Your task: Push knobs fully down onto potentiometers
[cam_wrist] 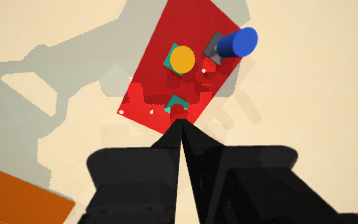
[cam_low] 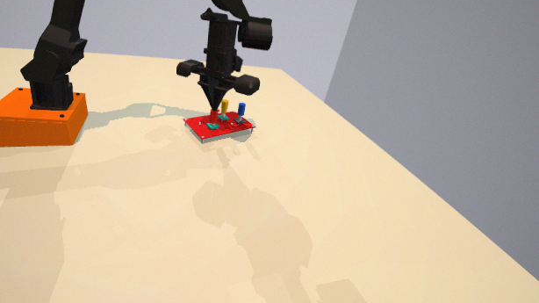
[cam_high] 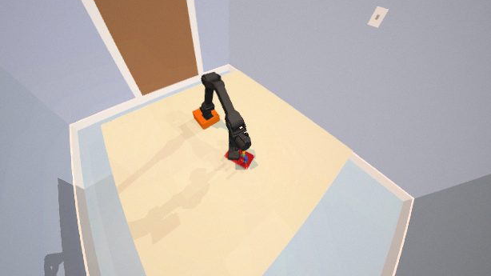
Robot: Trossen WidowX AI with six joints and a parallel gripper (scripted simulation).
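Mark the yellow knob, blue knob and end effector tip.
Yellow cylindrical knob (cam_wrist: 182,59): wrist view, round top face.
Blue cylindrical knob (cam_wrist: 238,42): wrist view, its side.
Black end effector (cam_wrist: 180,123): wrist view, closed fingertips.

The pincer (cam_wrist: 180,125) tips hide most of the red knob (cam_wrist: 179,112) beneath them.
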